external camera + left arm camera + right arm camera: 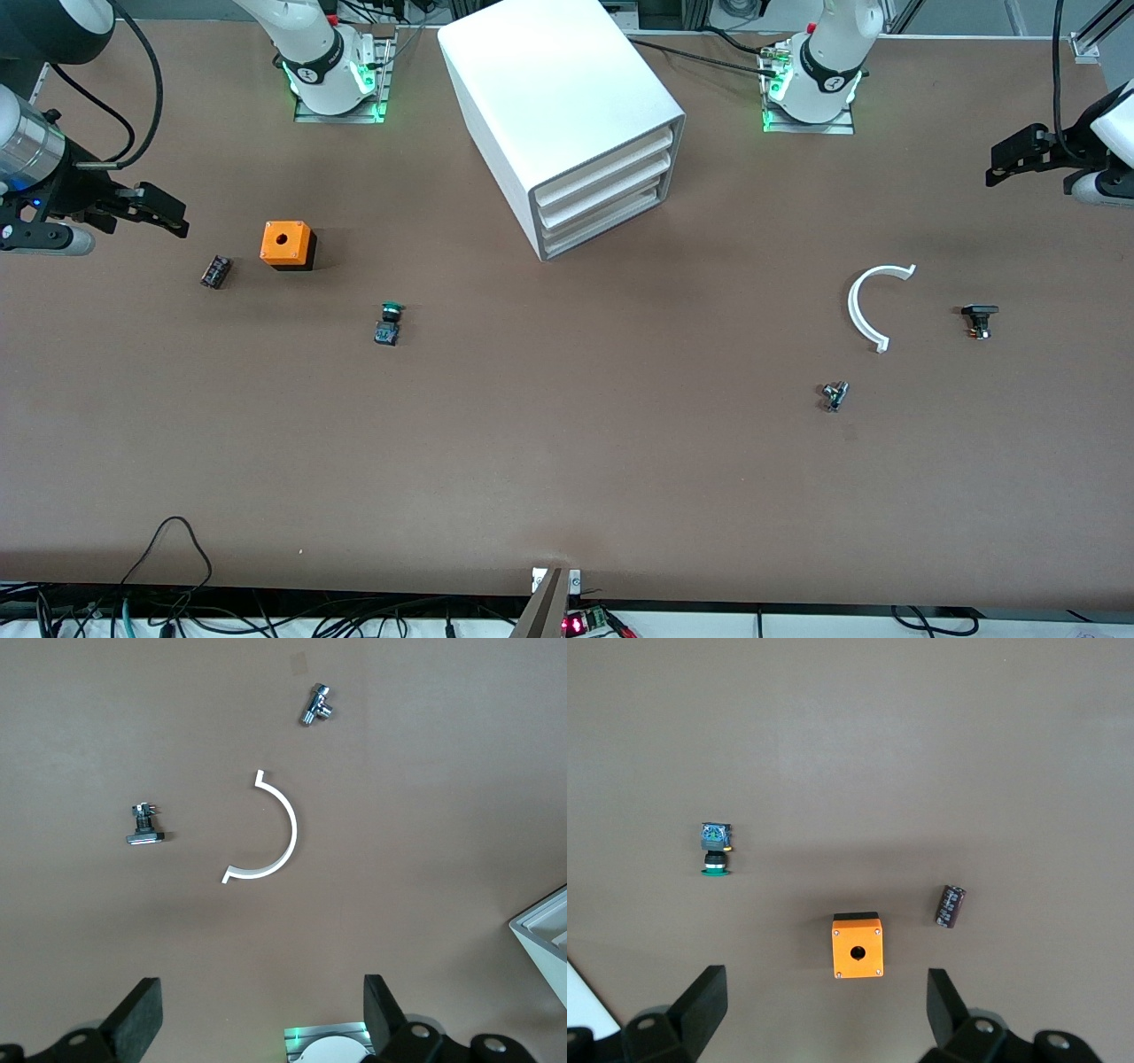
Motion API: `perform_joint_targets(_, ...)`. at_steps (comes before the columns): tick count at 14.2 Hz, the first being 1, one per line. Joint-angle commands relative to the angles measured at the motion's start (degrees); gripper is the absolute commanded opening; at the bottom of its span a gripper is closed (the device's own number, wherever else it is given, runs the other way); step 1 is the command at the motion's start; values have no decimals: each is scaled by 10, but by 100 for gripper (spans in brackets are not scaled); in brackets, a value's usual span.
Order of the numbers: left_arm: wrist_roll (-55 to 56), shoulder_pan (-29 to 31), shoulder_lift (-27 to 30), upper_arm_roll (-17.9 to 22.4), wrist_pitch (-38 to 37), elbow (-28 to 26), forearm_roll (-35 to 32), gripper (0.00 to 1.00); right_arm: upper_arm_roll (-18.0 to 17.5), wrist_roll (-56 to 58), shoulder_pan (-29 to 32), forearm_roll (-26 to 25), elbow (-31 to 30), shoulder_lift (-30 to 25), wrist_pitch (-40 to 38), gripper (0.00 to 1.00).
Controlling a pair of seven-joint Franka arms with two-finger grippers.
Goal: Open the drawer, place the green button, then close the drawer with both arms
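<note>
The white cabinet (567,115) stands between the arm bases with all three drawers shut; the drawer (611,221) is its lowest one. The green-capped button (388,323) lies on its side on the table, nearer to the front camera than the orange box; it also shows in the right wrist view (714,850). My right gripper (168,214) hangs open and empty over the right arm's end of the table, and the right wrist view (828,1010) shows its jaws wide apart. My left gripper (1005,164) hangs open and empty over the left arm's end, as the left wrist view (263,1019) confirms.
An orange box with a hole (288,244) and a dark cylinder (215,271) lie near the right gripper. A white half ring (873,306), a black-capped button (979,319) and a small metal fitting (834,395) lie toward the left arm's end.
</note>
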State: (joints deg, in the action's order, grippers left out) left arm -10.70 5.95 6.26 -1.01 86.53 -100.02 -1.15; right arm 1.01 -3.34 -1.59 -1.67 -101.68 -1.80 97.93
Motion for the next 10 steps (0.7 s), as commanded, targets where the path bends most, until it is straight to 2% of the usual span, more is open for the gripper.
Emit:
perform_joint_targets(1,0,0,3,-1,9,-2,-15,100,0,-7,1,-3,-4,-9,-11,100)
perform_joint_targets(10,1,-1,-12,-7,8,29,-11,100,0,-7,1,-3,-4,-10,-18,100)
